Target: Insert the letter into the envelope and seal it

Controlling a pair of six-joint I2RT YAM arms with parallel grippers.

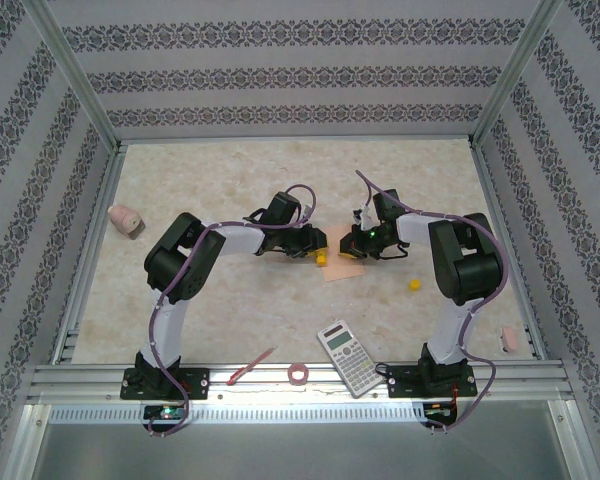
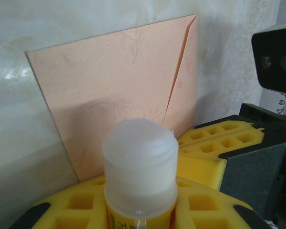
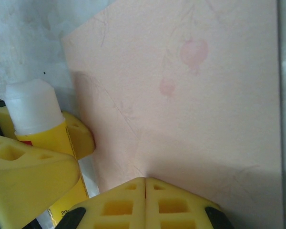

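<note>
gripping a glue stick (image 2: 139, 162) between its yellow padded fingers (image 2: 78, 198), the left pincer (image 1: 318, 250) is closed narrowly round the yellow tube. the stick's white glue tip is bare and points toward the envelope (image 2: 109, 90). the envelope lies flat on the pale marbled worktop (image 1: 230, 310), near the middle and between the two pincers. it is peach paper with faint markings. in the left wrist view a crease runs from its far corner down toward the glue tip, with a narrower panel to the right of the crease. the tip stands just short of the envelope's near edge; i cannot tell whether it touches the paper. the right pincer (image 3: 145, 188) has its jaws pressed fully together with no gap, and its yellow tips sit over the near part of the envelope. they appear to rest on the paper rather than clasp it. in the right wrist view two faint reddish blotches mark the peach face farther out; whether they are printed on the paper or belong to a sheet inside i cannot tell. in that same view the glue stick sits at the left, just beside the envelope's edge. nearer the arm bases, well apart from the envelope, lie a calculator (image 1: 348, 357), a small roll of pink tape (image 1: 299, 373) and a thin red stick (image 1: 250, 366). a small yellow piece (image 1: 415, 285) sits to the right of the envelope, a pink object (image 1: 127, 220) lies by the left wall, and another small pink piece (image 1: 510, 339) is at the right edge.
</note>
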